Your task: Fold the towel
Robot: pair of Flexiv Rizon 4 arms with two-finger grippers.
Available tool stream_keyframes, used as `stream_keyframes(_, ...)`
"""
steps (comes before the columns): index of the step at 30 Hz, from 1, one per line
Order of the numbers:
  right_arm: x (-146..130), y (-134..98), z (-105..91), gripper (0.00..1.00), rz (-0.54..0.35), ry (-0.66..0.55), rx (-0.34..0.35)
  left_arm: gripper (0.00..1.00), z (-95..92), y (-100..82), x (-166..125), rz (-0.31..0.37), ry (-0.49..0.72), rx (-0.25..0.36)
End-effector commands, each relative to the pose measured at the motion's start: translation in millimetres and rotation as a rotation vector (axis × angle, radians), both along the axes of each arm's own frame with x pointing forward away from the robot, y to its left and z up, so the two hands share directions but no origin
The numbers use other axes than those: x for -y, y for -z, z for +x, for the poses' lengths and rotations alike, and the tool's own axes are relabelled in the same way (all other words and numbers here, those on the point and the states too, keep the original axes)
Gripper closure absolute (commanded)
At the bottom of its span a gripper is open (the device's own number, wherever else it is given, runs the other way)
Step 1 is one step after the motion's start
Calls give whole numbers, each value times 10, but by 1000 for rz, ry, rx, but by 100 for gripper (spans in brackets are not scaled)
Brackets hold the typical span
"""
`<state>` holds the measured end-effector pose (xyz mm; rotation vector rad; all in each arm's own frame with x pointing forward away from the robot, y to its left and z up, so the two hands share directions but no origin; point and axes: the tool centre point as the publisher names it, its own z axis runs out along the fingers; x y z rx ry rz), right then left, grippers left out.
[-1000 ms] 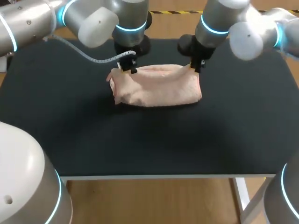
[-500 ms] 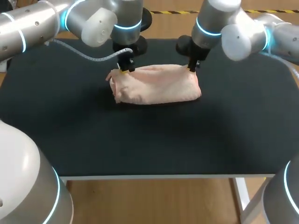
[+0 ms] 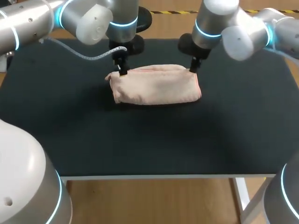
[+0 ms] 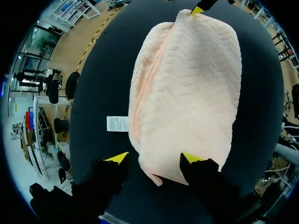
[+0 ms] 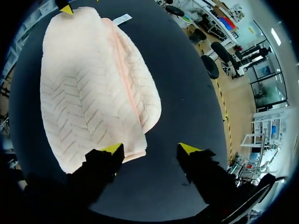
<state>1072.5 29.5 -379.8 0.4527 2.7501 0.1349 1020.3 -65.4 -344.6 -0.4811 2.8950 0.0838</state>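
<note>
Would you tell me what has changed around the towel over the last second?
The left end effector slid a little leftward along the far edge of the towel; the right end effector shifted a little too. Both are open now, holding nothing. The folded towel stayed put on the table.

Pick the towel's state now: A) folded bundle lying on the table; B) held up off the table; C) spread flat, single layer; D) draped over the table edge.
A: the towel lies in folded layers on the table, left gripper and right gripper open.
</note>
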Motion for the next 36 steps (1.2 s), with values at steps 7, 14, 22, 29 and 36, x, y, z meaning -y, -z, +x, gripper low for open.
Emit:
stream_keyframes(7,-4,-288,-352,0,-69,-126,64,0,-322,-415,2,-80,319,138)
stream_keyframes(14,-18,-362,-417,0,-69,-140,74,0,-383,-548,-207,-363,285,254)
stream_keyframes(22,-50,-337,-436,0,-71,-144,71,0,-343,-519,-350,-549,259,140)
stream_keyframes(29,-115,-330,-452,0,-68,-148,73,0,-269,-502,-344,-583,299,32)
stream_keyframes(36,-127,-340,-460,0,-70,-144,78,0,-225,-485,-322,-591,332,10)
